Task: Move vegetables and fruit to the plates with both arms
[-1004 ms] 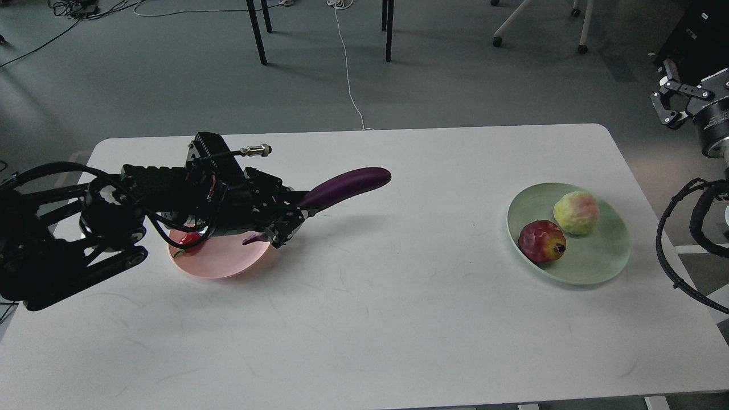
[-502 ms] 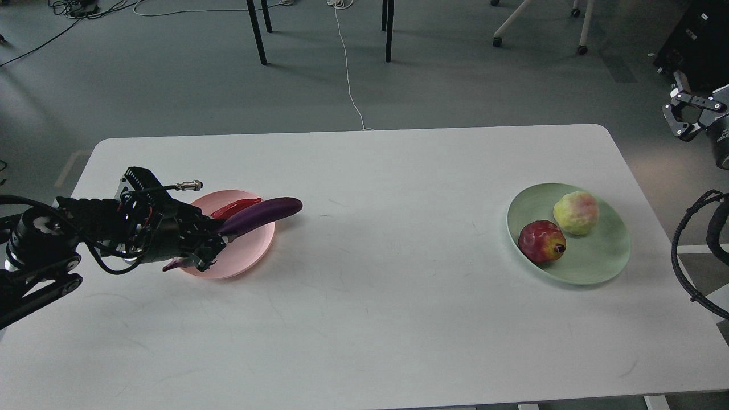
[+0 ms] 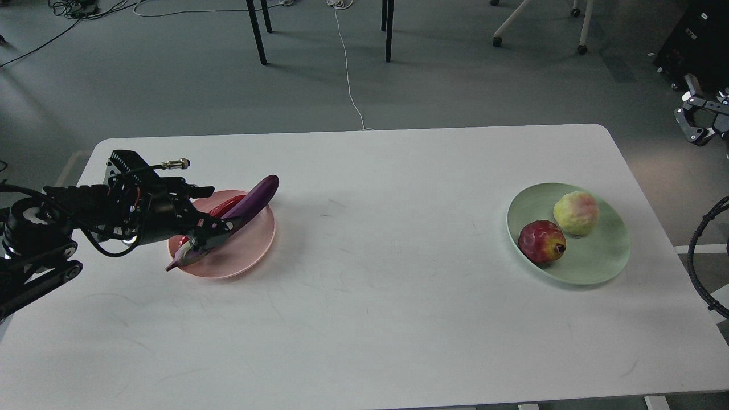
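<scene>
Fruit: both pieces already sit on the green plate point(image 3: 603, 262) at the right side of the tabletop point(image 3: 364, 319). The dark red fruit point(image 3: 541, 241) lies toward the near-left of the plate, the yellow-green fruit point(image 3: 576, 212) just beside it toward the far side; whether the two touch I cannot tell.
Chili pepper: the red chili pepper point(image 3: 226, 205) lies on the pink plate point(image 3: 250, 250) at the left, mostly hidden behind the eggplant and the arm.
Eggplant: the purple eggplant point(image 3: 250, 200) stretches diagonally across the pink plate, its rounded end past the far rim and raised, its pale stem end point(image 3: 177, 262) low at the near-left rim. It looks only partly settled.
Left end effector: the left end effector point(image 3: 206, 232) is over the pink plate, its fingers spread wide by the eggplant near the stem end.
Right end effector: the right end effector point(image 3: 696, 118) is off the tabletop at the far right edge of view, well apart from the green plate, with nothing between its spread fingers.
Done, as I judge it: the fruit side is finished, and the chili is placed.
Left to do, as I judge it: draw the left arm clear.
Watch for: the long eggplant overhangs the rim, so it may tip or roll now that it is released.
</scene>
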